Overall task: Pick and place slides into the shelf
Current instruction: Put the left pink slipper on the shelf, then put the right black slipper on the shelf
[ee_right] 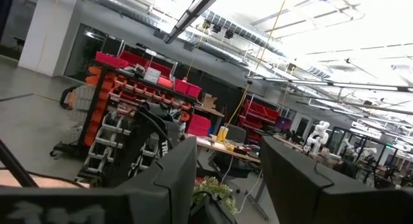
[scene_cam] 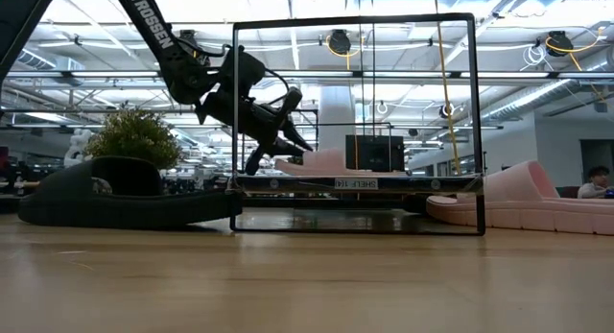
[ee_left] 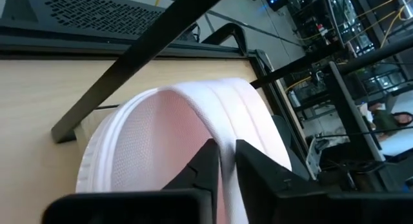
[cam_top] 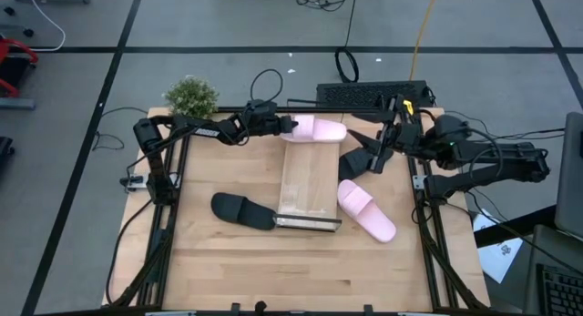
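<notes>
We see the left gripper (cam_top: 290, 126) clamping a pink slide (cam_top: 319, 129) at the shelf (cam_top: 305, 184) far edge; right gripper (cam_top: 381, 138) parted, empty.

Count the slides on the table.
4: one pink slide in the left gripper at the shelf's far end, another pink right, black ones left and far-right.

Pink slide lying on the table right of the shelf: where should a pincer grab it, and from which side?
Grip the wide strap of the free pink slide, coming straight down from above. It lies flat, sole down, beside the shelf, so the raised strap arch is probably the only part a finger can slip under. The right pincer is nearer; the left pincer is shut on the other pink slide.
</notes>
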`<state>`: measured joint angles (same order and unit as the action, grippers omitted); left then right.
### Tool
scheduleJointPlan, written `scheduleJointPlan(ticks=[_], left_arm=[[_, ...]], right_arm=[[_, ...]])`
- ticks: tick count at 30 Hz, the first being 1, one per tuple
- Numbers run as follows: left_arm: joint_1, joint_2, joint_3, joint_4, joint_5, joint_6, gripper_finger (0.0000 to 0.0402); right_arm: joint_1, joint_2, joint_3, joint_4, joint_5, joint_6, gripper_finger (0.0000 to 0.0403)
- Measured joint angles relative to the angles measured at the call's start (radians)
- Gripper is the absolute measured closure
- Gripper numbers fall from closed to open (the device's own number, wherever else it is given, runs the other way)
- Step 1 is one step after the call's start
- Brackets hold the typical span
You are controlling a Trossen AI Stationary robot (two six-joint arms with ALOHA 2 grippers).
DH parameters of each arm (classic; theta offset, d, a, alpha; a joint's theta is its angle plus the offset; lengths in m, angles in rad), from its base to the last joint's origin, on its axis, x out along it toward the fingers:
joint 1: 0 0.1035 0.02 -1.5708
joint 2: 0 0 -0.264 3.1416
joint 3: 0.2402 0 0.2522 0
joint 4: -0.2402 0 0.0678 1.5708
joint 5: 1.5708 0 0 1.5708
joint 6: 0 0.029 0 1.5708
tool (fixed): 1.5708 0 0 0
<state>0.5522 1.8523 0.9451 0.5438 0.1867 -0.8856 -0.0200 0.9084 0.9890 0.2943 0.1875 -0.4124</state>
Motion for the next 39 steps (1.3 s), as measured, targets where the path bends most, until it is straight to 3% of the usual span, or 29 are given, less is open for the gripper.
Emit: scheduleJointPlan(ticks=[22, 29, 39], left_arm=[[0.003, -0.002, 0.0, -0.002, -0.032, 0.047, 0.0177], [0.004, -0.002, 0.0, -0.001, -0.02, 0.042, 0.0139], [0.044, -0.002, 0.0, -0.001, 0.078, -0.019, 0.011]], right_arm=[[0.0, 0.007, 0.0, 0.0, 0.0, 0.007, 0.0241], [0.0, 0.007, 0.0, 0.0, 0.0, 0.007, 0.0241], [0.0, 0.007, 0.0, 0.0, 0.0, 0.007, 0.0241]])
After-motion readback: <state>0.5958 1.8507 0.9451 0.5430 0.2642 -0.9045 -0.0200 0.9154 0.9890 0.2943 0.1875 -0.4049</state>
